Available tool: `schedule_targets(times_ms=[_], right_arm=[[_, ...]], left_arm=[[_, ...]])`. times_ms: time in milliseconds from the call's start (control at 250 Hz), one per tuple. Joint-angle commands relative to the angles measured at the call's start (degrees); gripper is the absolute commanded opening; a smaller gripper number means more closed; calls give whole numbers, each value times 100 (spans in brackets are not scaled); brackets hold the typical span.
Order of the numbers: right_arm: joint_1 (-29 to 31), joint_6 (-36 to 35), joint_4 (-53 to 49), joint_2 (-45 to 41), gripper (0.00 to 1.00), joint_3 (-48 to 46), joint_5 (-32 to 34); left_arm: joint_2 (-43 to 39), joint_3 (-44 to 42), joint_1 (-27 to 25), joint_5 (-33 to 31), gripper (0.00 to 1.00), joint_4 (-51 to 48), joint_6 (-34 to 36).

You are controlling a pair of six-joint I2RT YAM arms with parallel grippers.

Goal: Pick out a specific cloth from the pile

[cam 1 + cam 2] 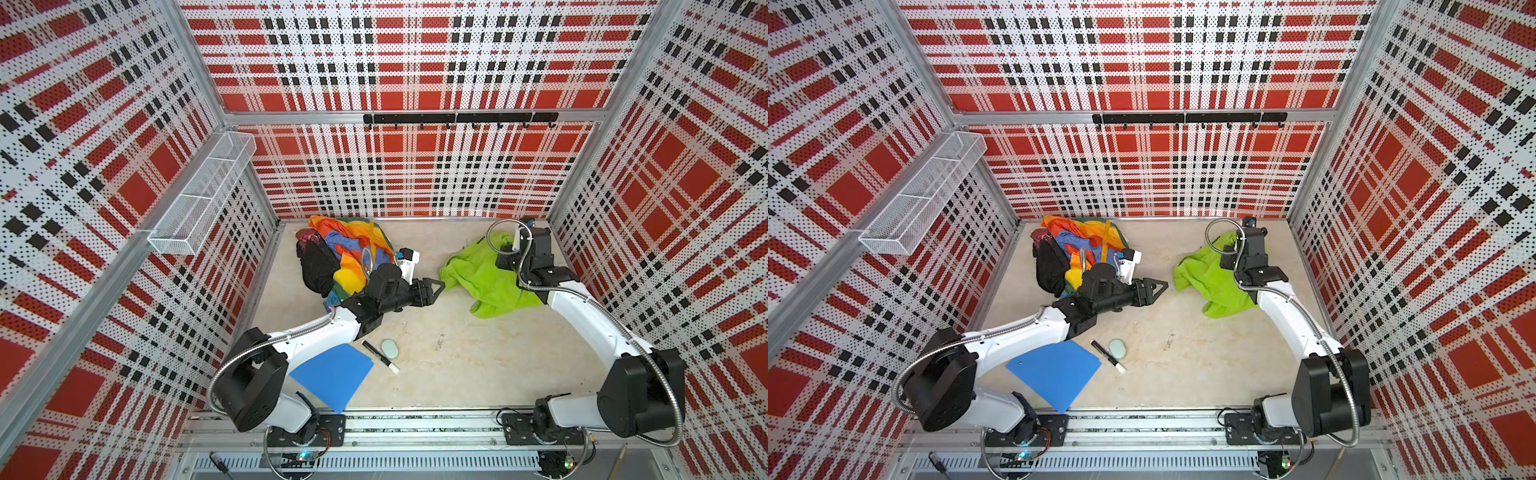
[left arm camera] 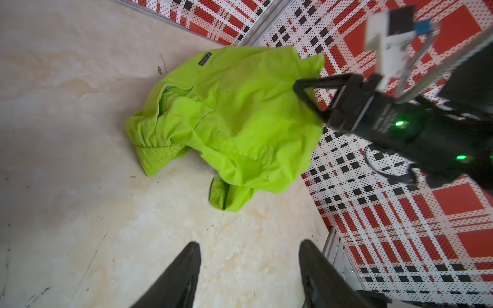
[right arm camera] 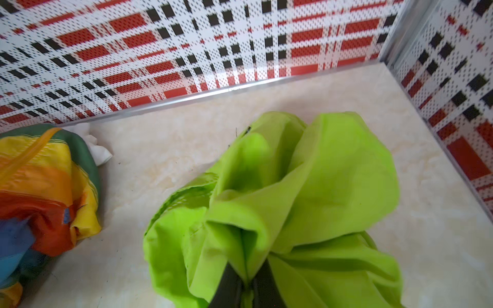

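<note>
Right wrist view: the right gripper (image 3: 246, 278) is clamped on a fold of the lime-green cloth (image 3: 306, 200), which lies on the desk (image 1: 436, 365), well apart from the pile (image 1: 336, 257). Left gripper (image 2: 249, 242): parted, empty. Lift vertically; avoid dragging trailing folds.

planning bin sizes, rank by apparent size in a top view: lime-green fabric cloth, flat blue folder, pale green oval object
1-2. lime-green fabric cloth and flat blue folder: alike, each partly hidden by an arm
3. pale green oval object: smallest
</note>
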Motion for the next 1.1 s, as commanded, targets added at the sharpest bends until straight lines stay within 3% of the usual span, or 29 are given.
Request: schedule_targets(times_ms=[0, 128, 320, 444, 544, 776, 868, 1097], right_arm=[[287, -217, -65, -148, 7, 547, 409], [398, -217, -61, 118, 7, 559, -579], [493, -217, 300, 583, 7, -5, -1366], [480, -217, 563, 917, 7, -435, -1241], [473, -217, 989, 1105, 7, -918, -1294], [475, -217, 1480, 1463, 7, -1625, -1183], [478, -217, 1450, 1222, 7, -1712, -1084], [368, -217, 733, 190, 7, -1544, -889]], left_arm=[[222, 250, -78, -166, 58, 2, 72], [531, 315, -122, -182, 48, 52, -68], [674, 244, -158, -201, 47, 152, -168], [601, 140, -101, -218, 48, 151, -208], [557, 79, -28, -209, 57, 152, -215], [624, 103, 195, -193, 68, 126, -218], [688, 263, 259, -482, 77, -192, -55], [1771, 1590, 265, -1134, 77, -1364, 630]])
